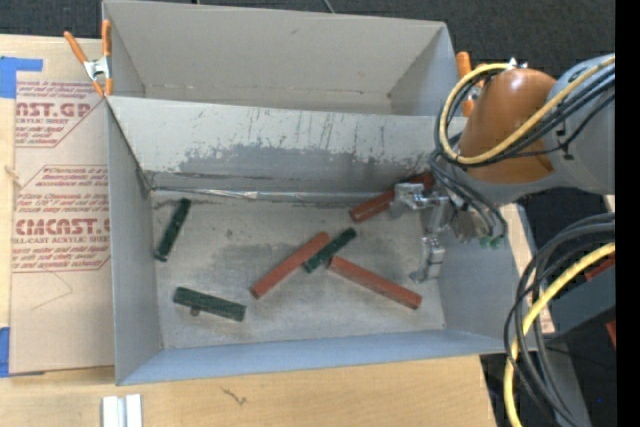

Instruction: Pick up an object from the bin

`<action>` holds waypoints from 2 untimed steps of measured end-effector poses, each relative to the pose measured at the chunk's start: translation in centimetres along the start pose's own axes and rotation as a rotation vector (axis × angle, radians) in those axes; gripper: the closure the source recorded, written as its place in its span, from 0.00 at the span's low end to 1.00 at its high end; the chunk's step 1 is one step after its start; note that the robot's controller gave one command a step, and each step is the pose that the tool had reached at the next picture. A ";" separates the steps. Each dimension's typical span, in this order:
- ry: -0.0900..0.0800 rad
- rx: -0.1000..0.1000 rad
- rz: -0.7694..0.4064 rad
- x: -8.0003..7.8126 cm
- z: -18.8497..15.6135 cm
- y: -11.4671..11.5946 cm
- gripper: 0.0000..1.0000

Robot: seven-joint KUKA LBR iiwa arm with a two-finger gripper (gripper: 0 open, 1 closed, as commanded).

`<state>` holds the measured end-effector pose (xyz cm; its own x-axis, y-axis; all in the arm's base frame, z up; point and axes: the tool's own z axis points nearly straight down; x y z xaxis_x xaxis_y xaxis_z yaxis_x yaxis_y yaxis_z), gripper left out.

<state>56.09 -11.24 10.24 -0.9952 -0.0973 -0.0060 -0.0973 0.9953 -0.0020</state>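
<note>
- Six sticks lie loose in the bin: two green sticks at the left, a third among the red ones toward the right.
- Low red stick lies flat, just left of the gripper's tip. It is probably light, stiff and smooth, and best pinched across its narrow middle.
- Gripper hangs low by the right wall, pointing down. Whether it is released or clenched, I cannot tell.

Cardboard sheet left of bin: red print, partly cut off. "CAST.GP" near top; "CELL-CAST ACRYLIC SHEET" lower down. Smaller lines illegible.
</note>
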 end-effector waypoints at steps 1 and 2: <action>0.001 0.000 0.025 4.3 3.1 5.6 1.00; 0.002 -0.001 0.024 4.3 3.2 5.7 0.00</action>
<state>51.27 -6.00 7.02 -0.9973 -0.0733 -0.0036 -0.0733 0.9973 -0.0005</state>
